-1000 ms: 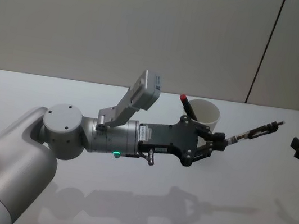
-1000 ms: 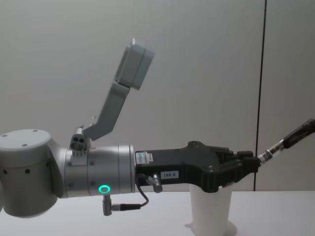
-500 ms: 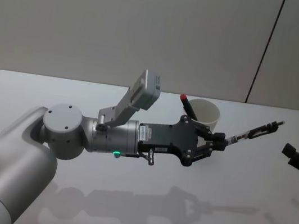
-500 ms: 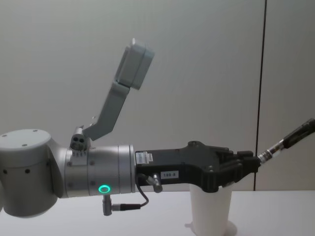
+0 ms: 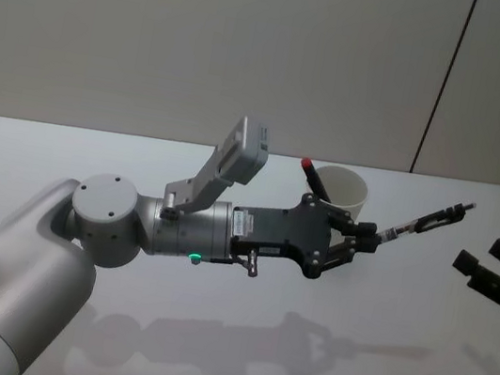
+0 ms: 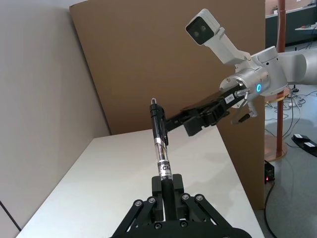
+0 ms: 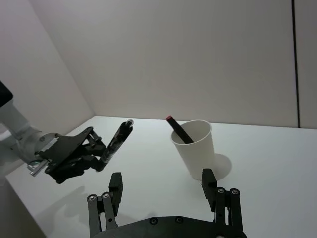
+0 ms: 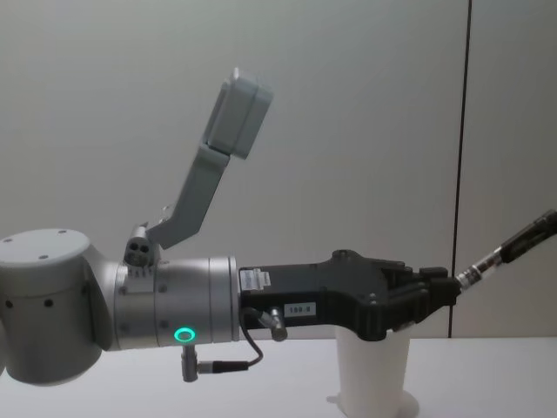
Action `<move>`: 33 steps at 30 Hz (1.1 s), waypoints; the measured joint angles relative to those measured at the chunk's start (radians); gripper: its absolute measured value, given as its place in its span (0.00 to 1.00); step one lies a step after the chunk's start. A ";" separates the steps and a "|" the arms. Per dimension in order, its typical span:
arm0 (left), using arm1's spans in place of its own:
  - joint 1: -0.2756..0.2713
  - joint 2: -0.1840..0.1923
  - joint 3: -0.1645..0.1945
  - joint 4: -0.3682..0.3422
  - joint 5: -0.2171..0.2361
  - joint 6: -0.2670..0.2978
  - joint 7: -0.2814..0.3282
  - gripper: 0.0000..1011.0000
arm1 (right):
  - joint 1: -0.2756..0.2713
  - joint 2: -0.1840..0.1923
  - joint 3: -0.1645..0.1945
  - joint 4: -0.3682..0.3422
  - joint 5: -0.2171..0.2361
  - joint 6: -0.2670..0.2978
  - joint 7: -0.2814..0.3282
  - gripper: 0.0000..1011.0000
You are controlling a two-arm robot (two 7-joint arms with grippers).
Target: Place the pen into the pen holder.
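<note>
The pen holder point(image 5: 343, 191) is a white paper cup standing on the table; it also shows in the right wrist view point(image 7: 195, 148) and the chest view point(image 8: 374, 374). The pen point(image 5: 313, 177), dark with a red end cap, leans inside it point(image 7: 177, 129). My left gripper point(image 5: 371, 233) hovers just in front of the cup, shut on a second pen point(image 5: 428, 219) with a black and clear barrel, which points away to the right point(image 6: 159, 144). My right gripper point(image 5: 492, 267) hangs open above the table's right side, apart from both pens point(image 7: 162, 181).
The white table point(image 5: 205, 352) spreads around the cup, with a grey wall behind it. The left arm's bulky grey body point(image 5: 102, 221) reaches across the middle of the view at about the height of the cup.
My right gripper has moved left, coming farther in from the right edge of the head view. The left gripper and the pen it holds have not moved.
</note>
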 joint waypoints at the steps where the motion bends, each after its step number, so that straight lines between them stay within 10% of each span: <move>1: 0.000 0.000 0.000 0.000 0.000 0.000 0.000 0.13 | -0.001 0.000 -0.001 0.000 0.006 0.004 0.003 0.99; 33: 0.000 0.000 0.000 0.000 0.000 0.000 0.000 0.13 | 0.015 -0.007 -0.050 0.045 0.197 0.107 0.024 0.99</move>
